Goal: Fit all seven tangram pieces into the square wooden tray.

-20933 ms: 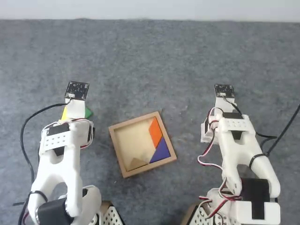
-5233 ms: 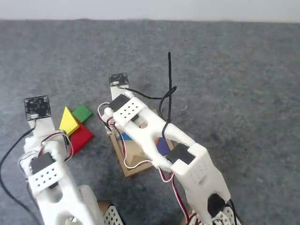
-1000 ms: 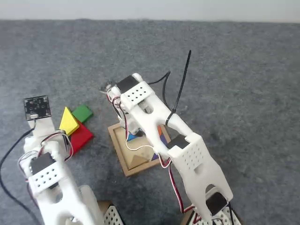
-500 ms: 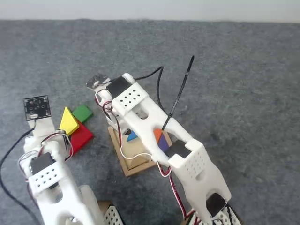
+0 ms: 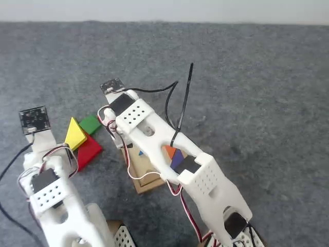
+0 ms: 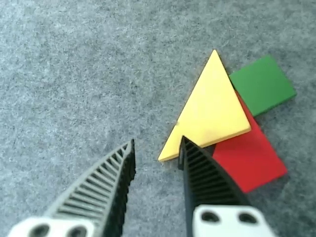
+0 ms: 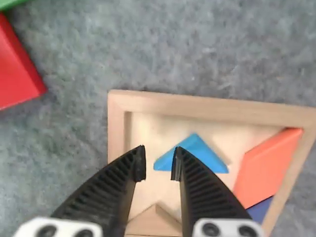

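The table (image 5: 257,77) is rough grey cloth, the tray (image 7: 116,128) pale smooth matt wood, the yellow piece (image 6: 212,106), red piece (image 6: 249,158) and green piece (image 6: 261,84) wear smooth, faintly glossy paint, and the left tool (image 6: 157,143) and right tool (image 7: 158,150) are ribbed matt black plastic.

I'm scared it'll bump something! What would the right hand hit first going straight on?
Probably the blue triangle in the tray; its corner lies right ahead of the right hand. Depth is unclear, so maybe the tray floor beside it.

A white robot arm (image 5: 154,135) stretches diagonally across the centre, above a wooden tray (image 5: 145,181). Left of centre, a yellow triangle (image 5: 75,134) overlaps a red piece (image 5: 87,151), just beside a green square (image 5: 90,124).
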{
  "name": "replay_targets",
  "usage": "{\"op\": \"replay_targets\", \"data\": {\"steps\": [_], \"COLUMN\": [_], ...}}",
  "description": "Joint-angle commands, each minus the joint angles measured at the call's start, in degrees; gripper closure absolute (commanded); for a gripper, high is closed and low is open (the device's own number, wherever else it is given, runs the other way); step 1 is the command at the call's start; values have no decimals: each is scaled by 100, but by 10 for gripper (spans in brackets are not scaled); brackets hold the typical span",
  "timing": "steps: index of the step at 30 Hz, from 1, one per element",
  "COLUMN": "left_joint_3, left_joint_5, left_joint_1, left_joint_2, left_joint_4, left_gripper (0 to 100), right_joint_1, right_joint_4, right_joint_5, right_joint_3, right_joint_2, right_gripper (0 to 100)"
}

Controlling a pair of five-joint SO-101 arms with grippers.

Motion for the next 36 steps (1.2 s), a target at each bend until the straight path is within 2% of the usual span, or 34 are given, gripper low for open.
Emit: {"op": "replay_targets", "data": {"steps": [1,11,18,26,33,36], "left_joint_3": [-75,-75,-75,-75,-75,-75], "left_joint_5": [70,70,70,70,70,70], "left_joint_1": [-26,-26,-26,-26,-26,-26], "left_joint_2": [-176,-176,-176,-176,-176,-176], "left_joint_4": [-149,-149,-149,-149,-149,-149], "left_gripper": [853,853,853,853,853,853], "right_joint_1": [171,-268,-119,48,347,207], "right_joint_4": [-110,215,813,1174,1191,1182], "right_joint_5": [730,2778,3921,4457,4510,4501], "right_joint_3": [-26,-26,-53,-18,193,624], "right_joint_2": [-66,347,303,207,-295,-734], "right_gripper": [897,898,898,898,898,898]}}
